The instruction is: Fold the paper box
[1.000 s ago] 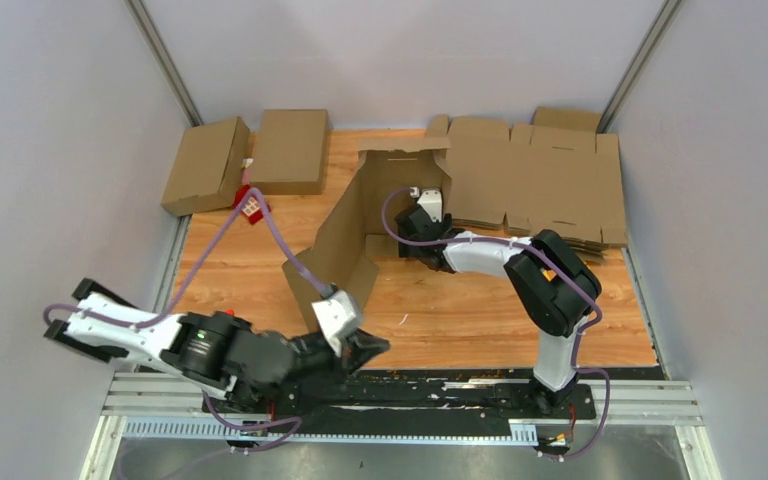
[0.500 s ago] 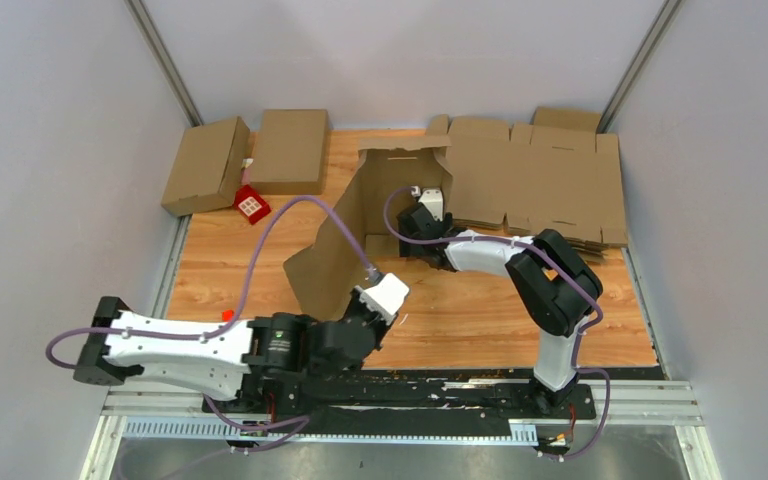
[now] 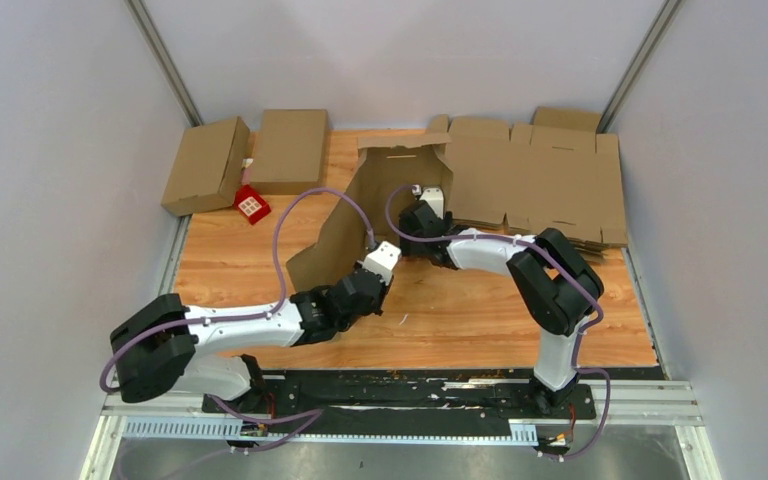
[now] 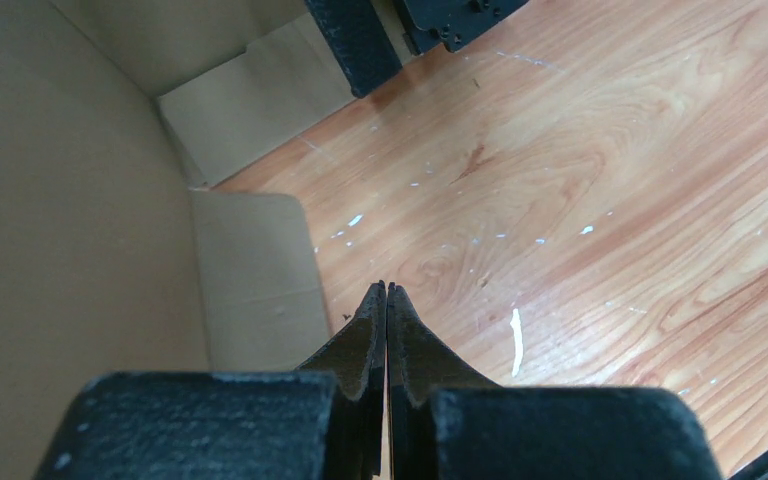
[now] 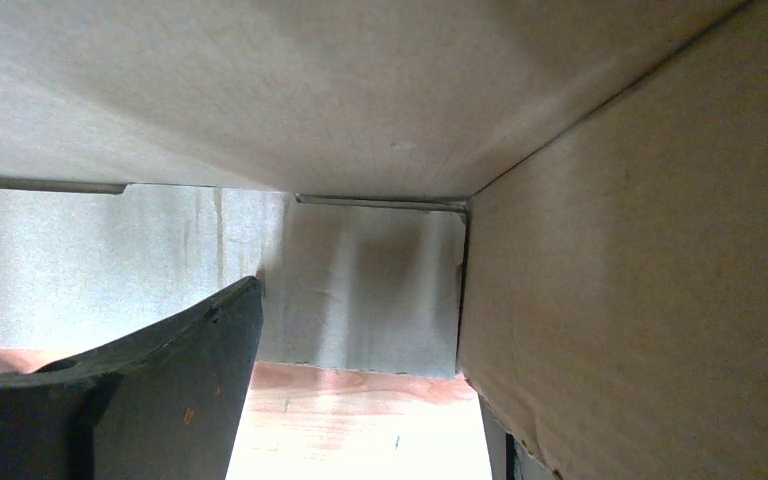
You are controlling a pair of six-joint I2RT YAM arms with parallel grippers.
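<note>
A brown cardboard box point(image 3: 355, 215) stands half erected at mid table, its walls upright and its side open. My left gripper point(image 3: 384, 258) is shut and empty at the box's near lower corner. In the left wrist view its closed tips point(image 4: 387, 291) sit over the wood right beside a low flap point(image 4: 258, 275), with the box wall point(image 4: 60, 200) at left. My right gripper point(image 3: 423, 213) reaches inside the box. In the right wrist view one finger point(image 5: 175, 385) shows at left, well apart from a cardboard wall point(image 5: 640, 280) that hides the other.
A stack of flat box blanks point(image 3: 540, 175) lies at the back right. Two folded boxes point(image 3: 205, 165) point(image 3: 290, 150) sit at the back left, with a small red object point(image 3: 251, 206) beside them. Grey walls close in both sides.
My left arm has swung from the table's front edge forward to the box's near corner. The box's near panel has shifted back and right. The right arm has hardly moved.
</note>
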